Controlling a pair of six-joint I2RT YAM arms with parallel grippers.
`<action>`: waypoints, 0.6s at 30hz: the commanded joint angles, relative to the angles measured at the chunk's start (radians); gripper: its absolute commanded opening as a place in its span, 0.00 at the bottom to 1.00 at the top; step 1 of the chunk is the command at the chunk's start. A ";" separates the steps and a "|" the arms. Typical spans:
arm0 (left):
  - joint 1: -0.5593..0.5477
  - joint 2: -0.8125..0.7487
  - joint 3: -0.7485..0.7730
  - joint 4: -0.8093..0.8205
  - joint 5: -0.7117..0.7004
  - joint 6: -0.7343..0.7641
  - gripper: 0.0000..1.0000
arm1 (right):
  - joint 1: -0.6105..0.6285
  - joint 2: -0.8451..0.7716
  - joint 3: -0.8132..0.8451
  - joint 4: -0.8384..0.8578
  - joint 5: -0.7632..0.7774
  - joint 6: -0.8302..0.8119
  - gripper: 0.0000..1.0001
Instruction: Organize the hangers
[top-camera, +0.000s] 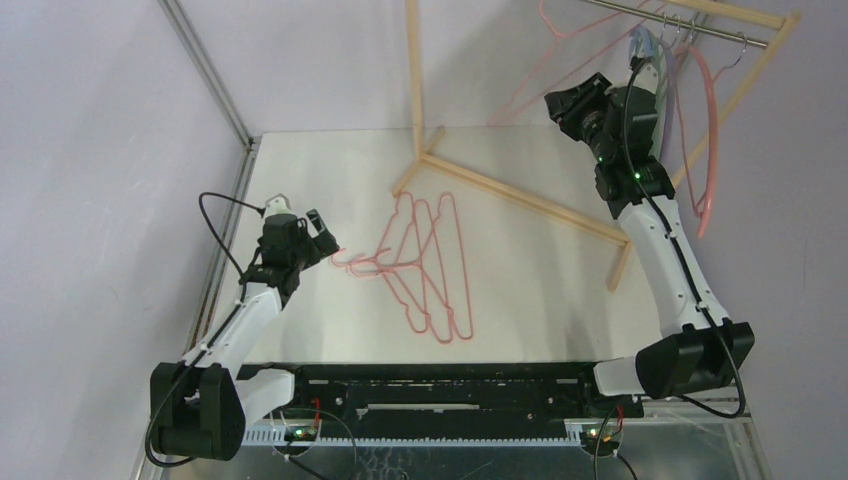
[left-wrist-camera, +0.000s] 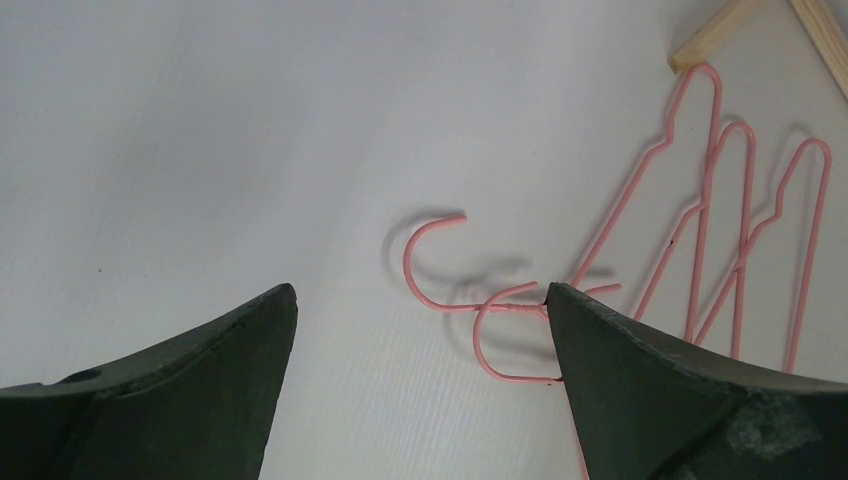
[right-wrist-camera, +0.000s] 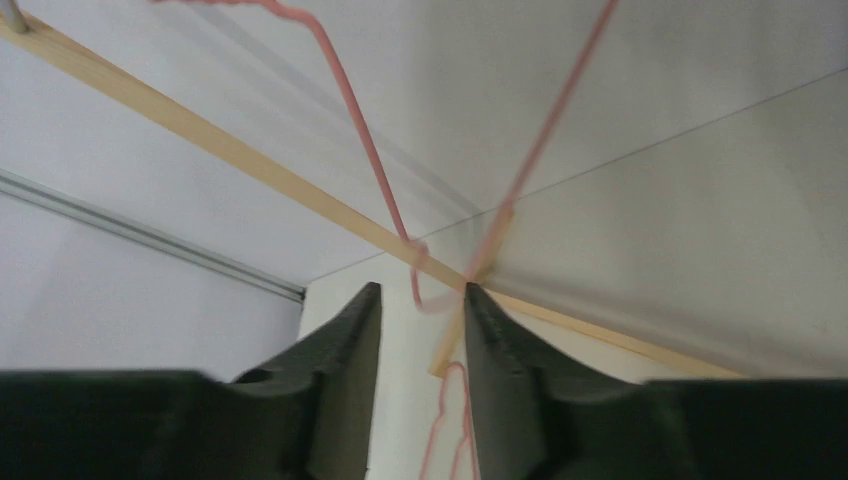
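Left gripper (left-wrist-camera: 420, 293) gapes wide, empty, over pink hangers (top-camera: 428, 262) (flat on the table (top-camera: 330, 165)); right gripper (right-wrist-camera: 422, 290), barely parted, straddles a hanging hanger (right-wrist-camera: 367, 140), seemingly unclamped.

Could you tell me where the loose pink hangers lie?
In the top view, the pink hangers lie centrally, hooks beside the left gripper, near the rack base.

**No Legible Writing in Any View**

No text, label, brand, number or sign can be read in the three views. The hangers (top-camera: 440, 262), the wooden rack frame (top-camera: 520, 197) and the arm casings (top-camera: 665, 250) show plain surfaces. A pale patch on one finger (left-wrist-camera: 765, 420) of the left gripper (left-wrist-camera: 420, 292) is too blurred to tell whether it carries print.
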 joint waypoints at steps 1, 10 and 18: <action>0.006 0.000 0.042 0.038 0.004 0.010 1.00 | 0.041 -0.073 0.011 -0.012 0.063 -0.043 0.49; 0.006 0.007 0.039 0.048 0.011 0.007 1.00 | 0.258 -0.108 0.132 -0.081 0.094 -0.208 0.67; 0.006 0.007 0.045 0.056 0.015 0.000 1.00 | 0.563 0.000 0.268 -0.318 0.028 -0.389 0.71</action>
